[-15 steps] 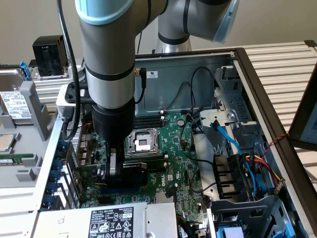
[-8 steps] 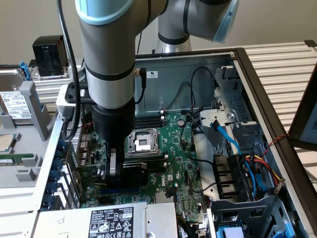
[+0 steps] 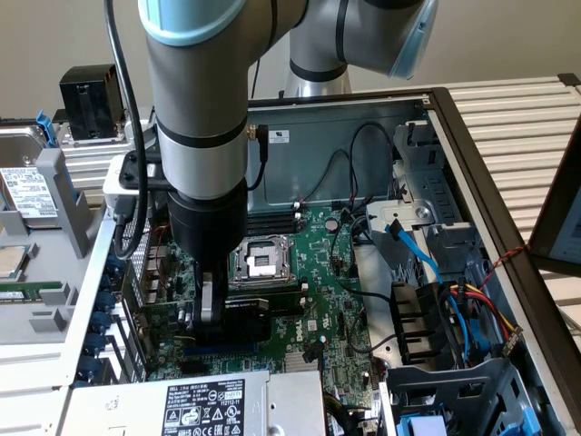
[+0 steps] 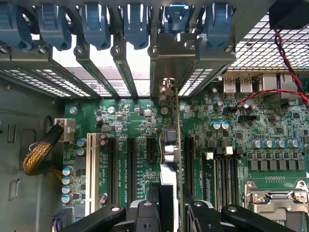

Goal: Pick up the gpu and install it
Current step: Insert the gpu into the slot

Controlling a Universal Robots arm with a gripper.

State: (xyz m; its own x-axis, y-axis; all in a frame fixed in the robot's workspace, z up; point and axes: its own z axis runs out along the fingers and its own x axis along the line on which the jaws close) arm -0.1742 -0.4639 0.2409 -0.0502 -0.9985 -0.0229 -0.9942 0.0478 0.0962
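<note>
The fingers (image 4: 145, 215) pinch the graphics card (image 4: 170, 145), one pressed on each flat face. The card stands on edge inside the open computer case (image 3: 454, 118). It runs straight out from the fingers over the green motherboard (image 4: 241, 125), parallel with the black expansion slots (image 4: 130, 164) on either side of it. I cannot tell whether it is seated. At the end farthest from the fingers, its metal bracket (image 4: 171, 58) meets the case's rear wall under a row of blue latches (image 4: 96, 24).

Close beside the fingers the case holds the processor socket (image 3: 259, 262) and a power supply (image 3: 290, 400). Its black label (image 3: 204, 404) is headed by what looks like "DELL", and the finer print is too small to read. Farther off are a drive bay with a blue cable (image 3: 413, 245) and, outside the case, a hard drive (image 3: 23, 186) with an unreadable white label.
</note>
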